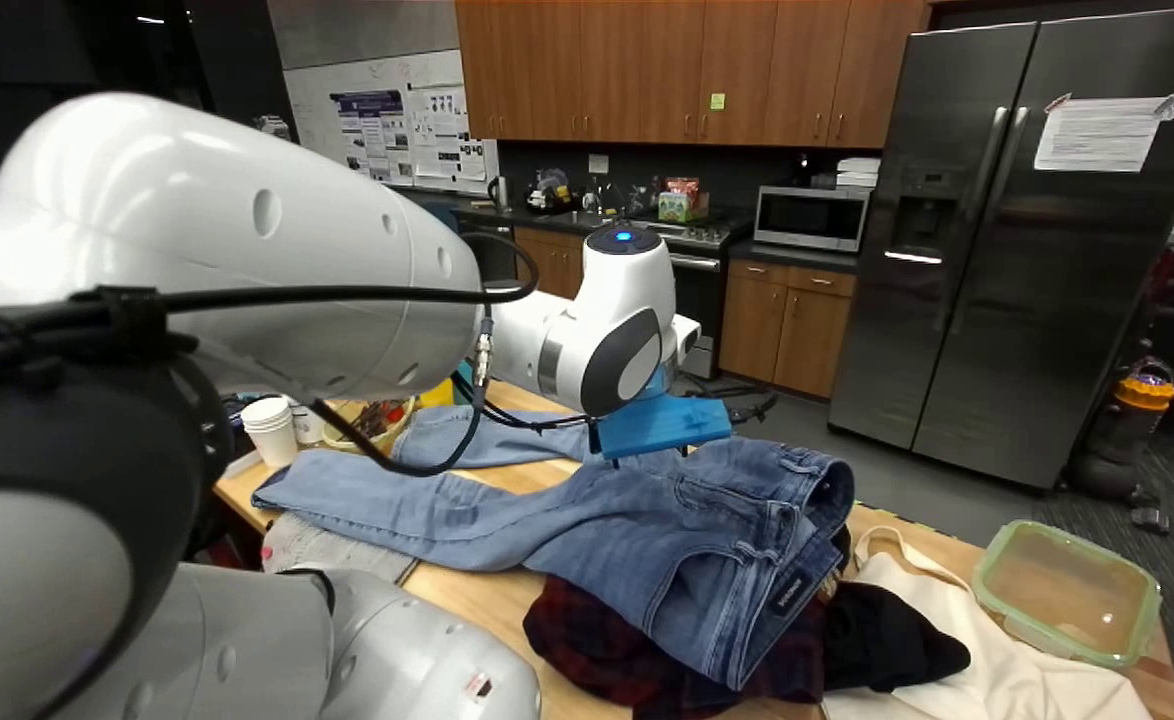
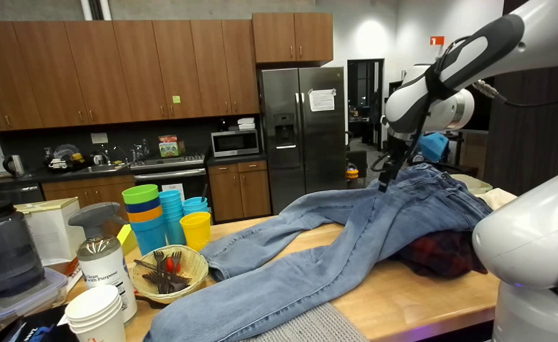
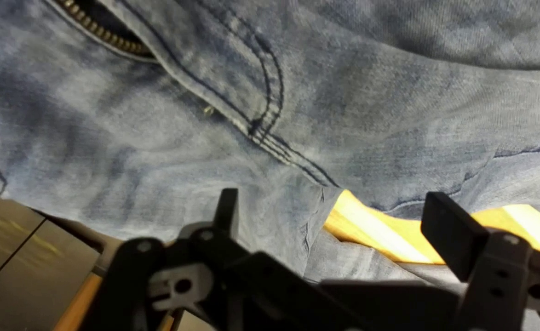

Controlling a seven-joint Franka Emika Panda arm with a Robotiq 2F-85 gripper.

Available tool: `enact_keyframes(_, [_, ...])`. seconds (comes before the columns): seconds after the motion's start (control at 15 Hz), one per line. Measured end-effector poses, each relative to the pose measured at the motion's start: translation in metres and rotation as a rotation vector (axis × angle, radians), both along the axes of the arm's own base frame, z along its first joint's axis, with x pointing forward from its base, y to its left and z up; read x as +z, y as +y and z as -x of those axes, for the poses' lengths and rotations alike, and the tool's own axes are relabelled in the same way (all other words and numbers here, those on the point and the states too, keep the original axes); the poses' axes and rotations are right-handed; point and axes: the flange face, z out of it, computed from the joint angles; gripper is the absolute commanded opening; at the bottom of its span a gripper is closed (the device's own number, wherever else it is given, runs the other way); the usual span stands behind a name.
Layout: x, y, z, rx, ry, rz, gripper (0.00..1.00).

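Observation:
A pair of blue jeans (image 1: 587,510) lies spread over the table in both exterior views, legs toward the basket side and waistband over a heap of cloth. My gripper (image 3: 332,197) stands open, its black fingers (image 3: 454,234) wide apart with no cloth pinched between them. In the wrist view the jeans (image 3: 136,133) fill most of the picture, with fly zipper and crotch seam just ahead of the fingertips. The gripper (image 2: 383,187) hangs low over the upper legs in an exterior view; whether a tip touches the denim I cannot tell. A blue block (image 1: 662,427) sits on the gripper.
Under the waistband are a red-black plaid cloth (image 1: 597,640) and a black cloth (image 1: 892,640). Beside them lie a cream cloth (image 1: 997,670) and a green-rimmed container (image 1: 1067,590). A fork basket (image 2: 194,266), coloured cups (image 2: 197,230) and a spray bottle (image 2: 105,266) stand near the trouser legs.

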Motion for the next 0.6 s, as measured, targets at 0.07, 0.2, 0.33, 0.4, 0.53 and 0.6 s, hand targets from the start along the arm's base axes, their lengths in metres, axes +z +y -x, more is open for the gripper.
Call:
enact_keyframes(0.07, [-0.003,-0.003,0.000,0.006,0.010,0.000,1.00])
enact_keyframes(0.2, [-0.012,-0.003,-0.001,0.042,0.034,0.011,1.00])
enact_keyframes(0.33, [-0.024,0.003,-0.002,0.090,0.064,0.025,1.00])
enact_keyframes(0.4, [-0.029,0.006,-0.004,0.110,0.079,0.031,1.00])
enact_keyframes(0.53, [-0.039,0.011,-0.006,0.140,0.105,0.042,1.00])
enact_keyframes(0.6, [-0.043,0.014,-0.007,0.154,0.114,0.047,1.00])
